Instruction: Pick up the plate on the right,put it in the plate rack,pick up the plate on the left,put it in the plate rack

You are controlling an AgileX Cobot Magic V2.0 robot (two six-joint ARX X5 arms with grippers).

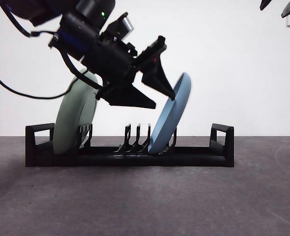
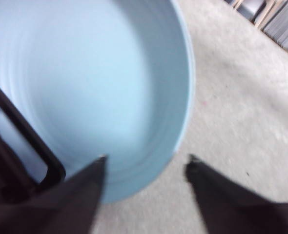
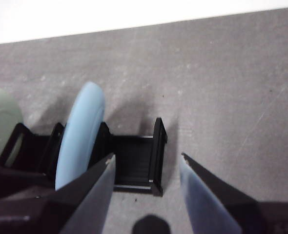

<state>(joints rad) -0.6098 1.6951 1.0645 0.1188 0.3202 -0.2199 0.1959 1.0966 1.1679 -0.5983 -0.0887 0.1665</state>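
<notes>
The black plate rack (image 1: 194,156) lies across the table with two plates standing in it. A pale green plate (image 1: 72,120) leans at its left end. A light blue plate (image 1: 173,115) tilts right near the middle. My left gripper (image 1: 163,101) reaches in from the upper left and is open just beside the blue plate's upper rim. In the left wrist view the blue plate (image 2: 90,83) fills the upper left of the picture and its edge lies between the open jaws of my left gripper (image 2: 146,161), ungripped. My right gripper (image 3: 146,161) is open, high above the rack's right end handle (image 3: 156,146).
The grey table (image 1: 145,201) stretches in front of the rack. A white wall stands behind it. Several bare prongs (image 1: 135,135) stand between the two plates. The right arm shows only as black tips (image 1: 282,7) at the top right corner.
</notes>
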